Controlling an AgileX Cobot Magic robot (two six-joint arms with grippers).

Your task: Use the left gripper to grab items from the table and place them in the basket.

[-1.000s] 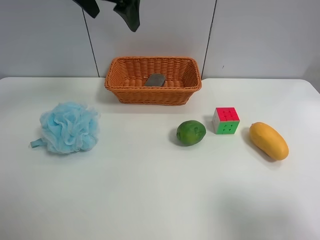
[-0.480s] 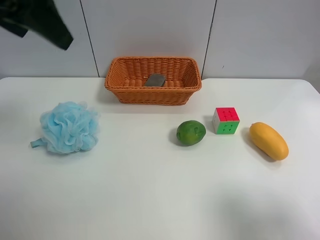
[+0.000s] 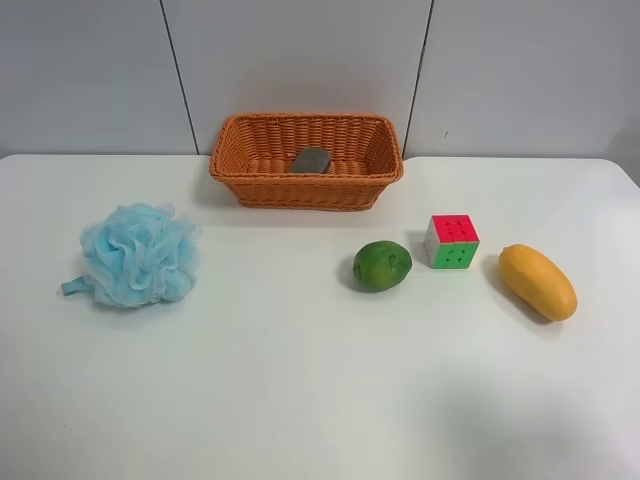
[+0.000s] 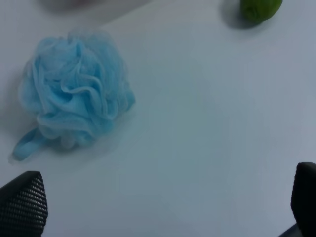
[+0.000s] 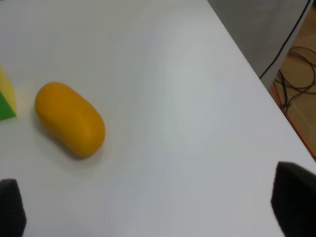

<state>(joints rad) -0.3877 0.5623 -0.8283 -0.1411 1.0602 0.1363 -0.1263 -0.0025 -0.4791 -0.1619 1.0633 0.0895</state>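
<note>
The orange-brown wicker basket [image 3: 305, 160] stands at the back of the white table [image 3: 300, 380] with the gray block [image 3: 311, 160] inside it. The blue mesh pouf [image 3: 137, 254] lies at the view's left; it also shows in the left wrist view [image 4: 76, 94]. The green fruit [image 3: 382, 265], colour cube [image 3: 451, 241] and yellow mango [image 3: 537, 281] lie at the view's right. No arm shows in the exterior high view. My left gripper [image 4: 163, 202] is open and empty above the table near the pouf. My right gripper [image 5: 153, 207] is open and empty near the mango [image 5: 69, 118].
The green fruit [image 4: 260, 9] shows at the edge of the left wrist view. The table's edge [image 5: 256, 79] runs through the right wrist view, with cables [image 5: 296, 74] on the floor beyond it. A grey panelled wall [image 3: 300, 60] stands behind the table.
The black arm seen at the top of the exterior high view moved leftward and has left that view. The basket and items have not moved.
</note>
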